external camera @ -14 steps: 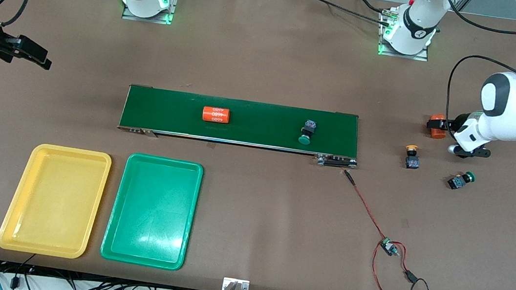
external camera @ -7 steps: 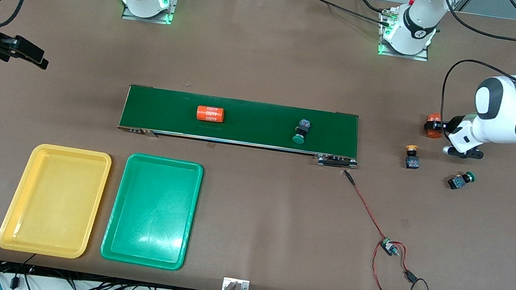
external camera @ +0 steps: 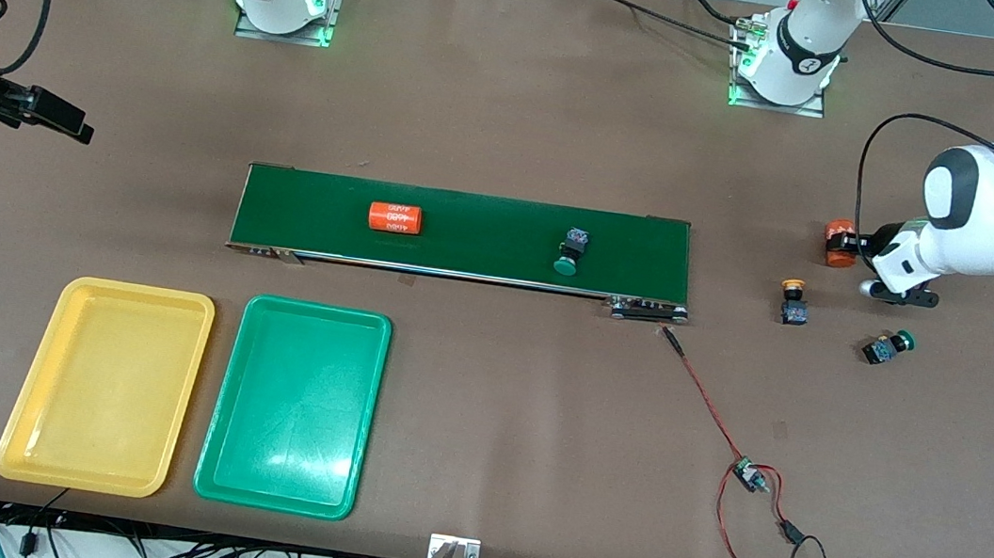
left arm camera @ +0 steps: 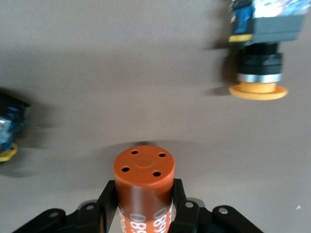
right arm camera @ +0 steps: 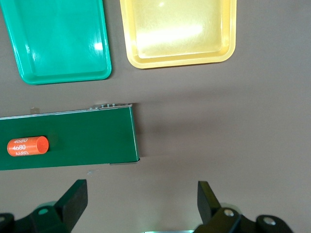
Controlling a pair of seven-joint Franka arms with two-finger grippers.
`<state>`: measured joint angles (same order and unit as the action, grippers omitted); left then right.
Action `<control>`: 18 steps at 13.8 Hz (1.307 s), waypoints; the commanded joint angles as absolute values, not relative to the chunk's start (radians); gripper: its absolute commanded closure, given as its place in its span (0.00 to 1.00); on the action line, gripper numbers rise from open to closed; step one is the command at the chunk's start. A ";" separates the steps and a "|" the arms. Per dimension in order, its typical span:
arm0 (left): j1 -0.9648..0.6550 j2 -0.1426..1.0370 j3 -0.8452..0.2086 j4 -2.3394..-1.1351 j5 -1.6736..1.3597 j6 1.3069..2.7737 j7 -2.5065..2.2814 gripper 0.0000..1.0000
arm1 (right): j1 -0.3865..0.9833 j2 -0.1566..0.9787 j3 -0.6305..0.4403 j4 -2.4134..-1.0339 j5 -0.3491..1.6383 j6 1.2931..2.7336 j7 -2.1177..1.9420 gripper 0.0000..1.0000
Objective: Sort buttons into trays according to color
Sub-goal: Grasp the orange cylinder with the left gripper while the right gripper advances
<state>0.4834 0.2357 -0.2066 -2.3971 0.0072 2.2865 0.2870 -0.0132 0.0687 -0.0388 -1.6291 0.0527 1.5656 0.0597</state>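
The left end effector (external camera: 845, 244) is pinching an orange cylinder (left arm camera: 144, 187) over the surface (external camera: 515, 130) at the left arm's end, past the end of the conveyor belt (external camera: 485, 221). In the left wrist view its fingers (left arm camera: 108, 196) press against both sides of the cylinder, whose flat end has four small holes; the white print on its side is partly hidden, with only "89" or so readable.

A second orange cylinder (external camera: 395, 217) lies on its side on the belt, toward the right arm's end. Its white print reads "4680" in the right wrist view (right arm camera: 27, 145).

Three buttons show. A green-capped button (external camera: 569, 253) lies on the belt, nearer the left arm's end. A yellow-capped button (external camera: 793, 301) sits on the surface just beside the held cylinder, nearer the front camera. Another green-capped button (external camera: 888, 347) lies near it, closer still to the camera.

The yellow tray (external camera: 29, 421) and the green tray (external camera: 214, 462) lie side by side, nearer the front camera than the belt, the yellow one at the right arm's end.

The right end effector (right arm camera: 141, 199) hangs with fingers spread wide over the surface at the right arm's end, waiting.

A red and black wire (external camera: 709, 405) runs from the belt's end to a small circuit board (external camera: 748, 474).
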 commanded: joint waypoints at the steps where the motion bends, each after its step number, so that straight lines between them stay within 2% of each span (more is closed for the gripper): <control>1: 0.408 0.131 -0.218 -2.379 0.032 2.218 0.287 1.00 | -0.021 0.069 -0.034 -1.623 0.066 1.560 0.043 0.00; 5: 0.270 0.092 -0.230 -2.317 0.032 2.217 0.301 1.00 | 0.009 0.069 -0.025 -1.615 0.055 1.554 0.057 0.00; 9: 0.138 0.106 -0.322 -2.209 0.032 2.220 0.449 1.00 | 0.028 0.064 -0.026 -1.614 0.058 1.551 0.058 0.00; 14: 0.072 0.169 -0.353 -2.149 0.032 2.227 0.631 0.97 | 0.037 0.066 -0.025 -1.618 0.072 1.548 0.061 0.00; 18: -0.047 0.236 -0.354 -2.085 0.035 2.241 0.695 0.97 | 0.069 0.098 -0.026 -1.628 0.150 1.575 0.066 0.00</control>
